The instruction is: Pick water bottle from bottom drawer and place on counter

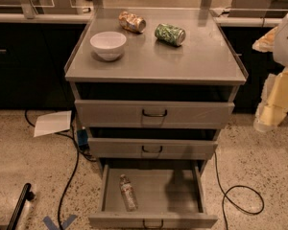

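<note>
The water bottle (128, 192) lies on its side in the left part of the open bottom drawer (182, 195), cap pointing to the back. The drawer is pulled out well past the two shut drawers above it. The counter (192, 56) is the grey cabinet top with a low rim. My gripper (271, 109) hangs at the right edge of the view, beside the cabinet above the height of the counter, well above and to the right of the bottle and holding nothing that I can see.
On the counter stand a white bowl (108, 44), a tan-and-orange can (132, 21) and a green can (170, 34), both cans lying down. Cables (237, 195) and a sheet of paper (53, 122) lie on the floor. A dark bench (29, 56) runs behind.
</note>
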Controlling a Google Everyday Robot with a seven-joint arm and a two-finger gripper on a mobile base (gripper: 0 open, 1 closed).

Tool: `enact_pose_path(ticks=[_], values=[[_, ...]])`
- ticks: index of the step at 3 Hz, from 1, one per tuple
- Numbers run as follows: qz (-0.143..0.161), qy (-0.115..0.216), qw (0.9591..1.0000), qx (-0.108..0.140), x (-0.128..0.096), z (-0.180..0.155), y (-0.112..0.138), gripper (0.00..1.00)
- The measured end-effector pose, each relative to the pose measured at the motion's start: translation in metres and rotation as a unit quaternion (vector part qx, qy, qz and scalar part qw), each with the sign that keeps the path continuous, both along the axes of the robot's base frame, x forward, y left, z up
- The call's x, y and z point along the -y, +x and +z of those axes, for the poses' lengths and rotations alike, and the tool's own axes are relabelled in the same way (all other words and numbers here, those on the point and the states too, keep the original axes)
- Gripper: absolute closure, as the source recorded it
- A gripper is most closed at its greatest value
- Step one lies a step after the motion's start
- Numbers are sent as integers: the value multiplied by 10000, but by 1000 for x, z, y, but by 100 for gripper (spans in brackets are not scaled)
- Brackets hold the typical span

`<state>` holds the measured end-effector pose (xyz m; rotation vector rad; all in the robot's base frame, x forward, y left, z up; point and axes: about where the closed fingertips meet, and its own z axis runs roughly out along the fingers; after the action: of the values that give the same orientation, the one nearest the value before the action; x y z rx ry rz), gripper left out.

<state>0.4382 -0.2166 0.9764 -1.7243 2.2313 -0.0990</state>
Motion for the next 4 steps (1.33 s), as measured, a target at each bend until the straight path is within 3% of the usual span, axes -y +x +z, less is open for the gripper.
enact_pose_path(ticks=[1, 2, 3, 4], values=[[0, 1, 10000, 0, 0, 0, 0, 0], [-121, 222, 9996, 120, -5, -6, 0, 0], [-648, 958, 9933, 39, -17, -44, -10, 0], [-1500, 1842, 9709, -310, -35, -107, -21, 0]])
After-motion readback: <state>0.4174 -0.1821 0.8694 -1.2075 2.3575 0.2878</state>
